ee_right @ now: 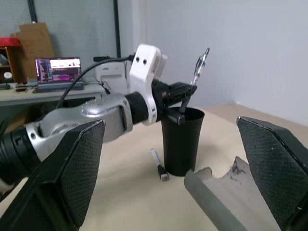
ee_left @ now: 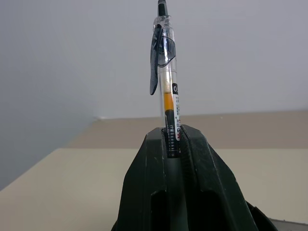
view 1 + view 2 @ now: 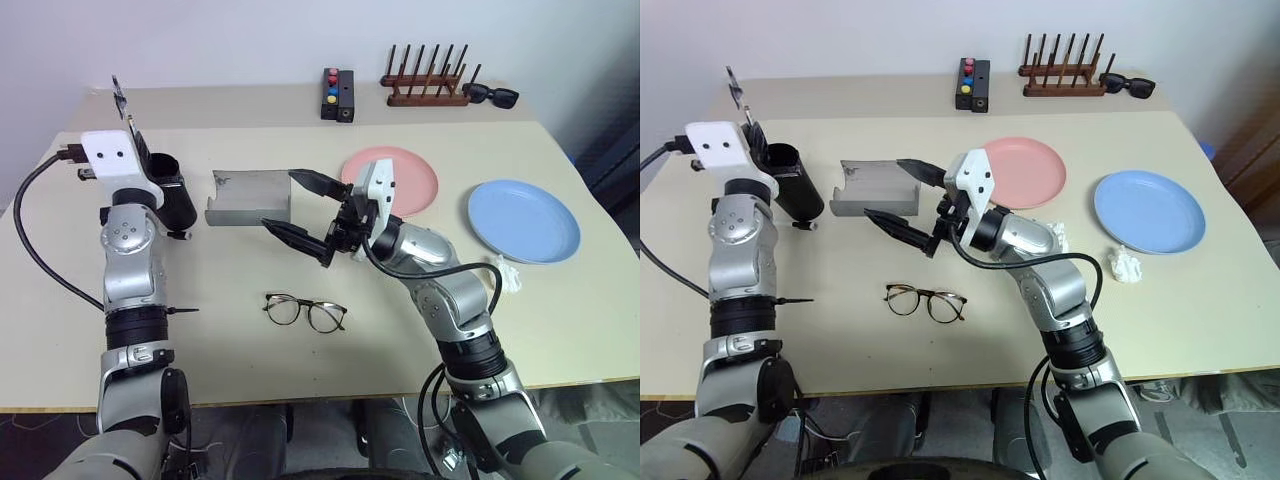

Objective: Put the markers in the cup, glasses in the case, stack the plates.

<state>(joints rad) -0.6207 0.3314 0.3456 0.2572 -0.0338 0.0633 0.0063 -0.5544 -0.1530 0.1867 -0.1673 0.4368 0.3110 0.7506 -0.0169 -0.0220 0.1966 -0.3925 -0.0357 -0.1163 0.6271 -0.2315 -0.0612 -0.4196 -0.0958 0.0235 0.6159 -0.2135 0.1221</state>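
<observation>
Glasses (image 3: 305, 312) lie unboxed; left end effector (image 2: 174, 144) pinches pen (image 2: 165, 72).

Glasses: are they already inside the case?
No. The glasses lie folded on the table, apart from the open case, which sits farther back.

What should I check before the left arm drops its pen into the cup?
1. Left gripper shut on the pen: ok.
2. Pen upright in the grip: ok.
3. Cup upright, mouth open: ok.
4. Pen directly over the cup mouth: cannot tell.
5. White marker in the cup: not ok, it lies on the table beside the cup.
6. Right gripper open, clear of the cup, over the case: ok.
</observation>
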